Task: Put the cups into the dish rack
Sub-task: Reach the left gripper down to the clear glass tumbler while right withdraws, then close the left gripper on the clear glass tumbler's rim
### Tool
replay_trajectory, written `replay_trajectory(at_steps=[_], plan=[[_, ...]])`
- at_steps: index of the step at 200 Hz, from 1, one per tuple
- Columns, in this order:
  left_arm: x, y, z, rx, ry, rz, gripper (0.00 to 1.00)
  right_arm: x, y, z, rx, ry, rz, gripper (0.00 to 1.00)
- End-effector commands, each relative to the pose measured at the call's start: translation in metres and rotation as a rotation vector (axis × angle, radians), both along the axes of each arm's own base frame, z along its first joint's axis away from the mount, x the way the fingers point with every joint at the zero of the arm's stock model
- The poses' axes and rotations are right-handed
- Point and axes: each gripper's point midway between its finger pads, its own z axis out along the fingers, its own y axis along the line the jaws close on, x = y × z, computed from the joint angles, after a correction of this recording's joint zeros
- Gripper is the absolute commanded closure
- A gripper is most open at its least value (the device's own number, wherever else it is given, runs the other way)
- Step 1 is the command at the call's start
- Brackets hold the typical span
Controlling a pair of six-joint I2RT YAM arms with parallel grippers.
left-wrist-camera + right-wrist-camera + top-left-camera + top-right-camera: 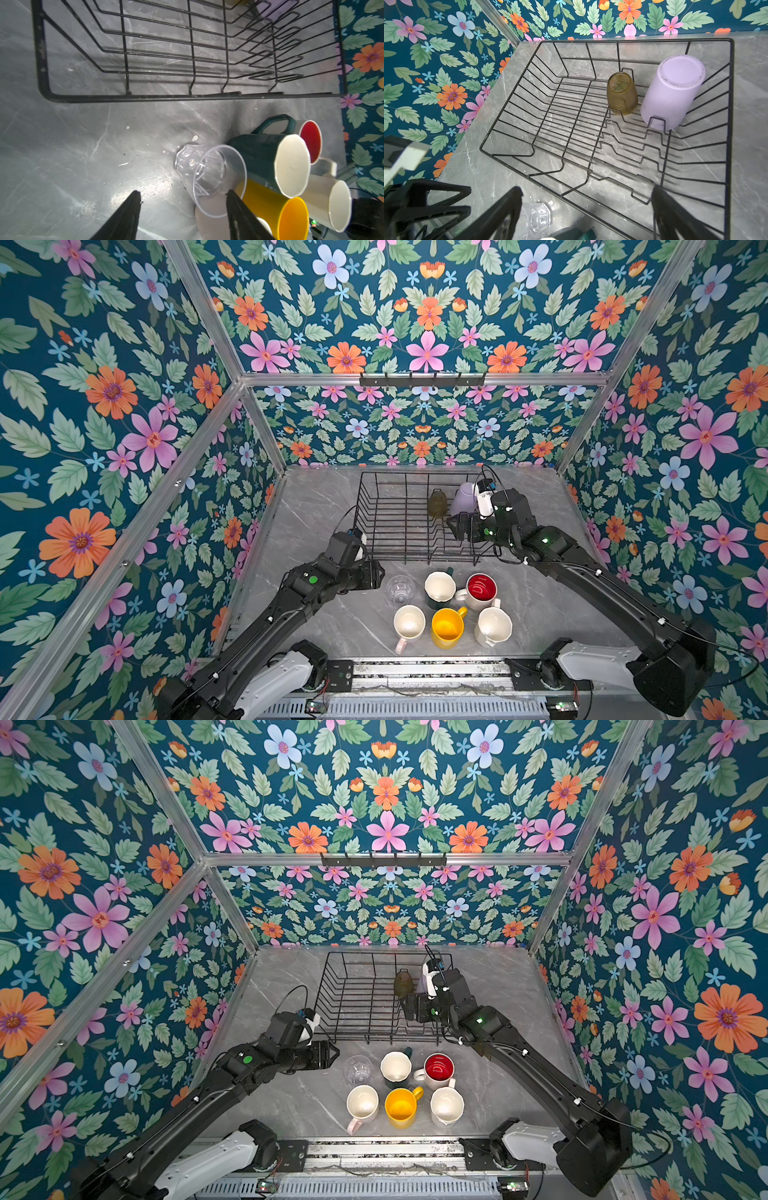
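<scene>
The dish rack [395,526], a black wire basket, sat just below the centre of both top views on a grey marble-look table [316,506]. Two cups were inside it, at its upper right end. The olive-amber glass [437,504] stood mouth down. Just to its right, the lilac tumbler [464,497] was also base up, tilted against the wire dividers.

The other six cups stood mouth up on the table just below the rack, close together in two rows:
- **Upper row, left to right:** the clear glass [400,588], the dark green mug [439,590] and the red-lined white mug [481,588].
- **Lower row, left to right:** the pale pink mug [409,622], the yellow mug [447,626] and the white mug [493,626].

The left gripper [380,574] was just to the left of the clear glass, with its jaws apart and holding nothing. In the left wrist view one finger [234,207] overlapped the glass's rim, and whether it touched could not be told.

The right gripper [457,526] was over the lower right part of the rack, below the two loaded cups. Its jaws were spread wide and empty, and in the right wrist view [586,189] it framed the rack's wires.

Floral wallpaper [124,406] surrounded the table on three sides.
</scene>
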Motion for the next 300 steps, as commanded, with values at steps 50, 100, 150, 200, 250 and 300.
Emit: replay_trajectory(at_steps=[50,100,150,200,250,300], plan=[[-0.004,-0.021,-0.017,0.044,0.018,-0.037,0.38,-0.001,-0.005,-0.003,-0.012,-0.006,-0.016,0.04],[-0.009,-0.031,-0.034,0.101,0.046,-0.067,0.42,-0.001,-0.006,-0.008,-0.023,-0.001,-0.018,0.04],[-0.011,-0.037,-0.051,0.149,0.070,-0.081,0.45,-0.001,-0.006,-0.014,-0.030,0.010,-0.015,0.04],[-0.005,-0.039,-0.067,0.187,0.077,-0.081,0.49,-0.001,-0.005,-0.018,-0.037,0.018,-0.013,0.04],[0.002,-0.043,-0.075,0.221,0.079,-0.090,0.57,0.001,-0.004,-0.018,-0.037,0.022,-0.012,0.04],[0.003,-0.038,-0.077,0.258,0.081,-0.090,0.70,0.002,-0.003,-0.020,-0.046,0.022,-0.008,0.04]])
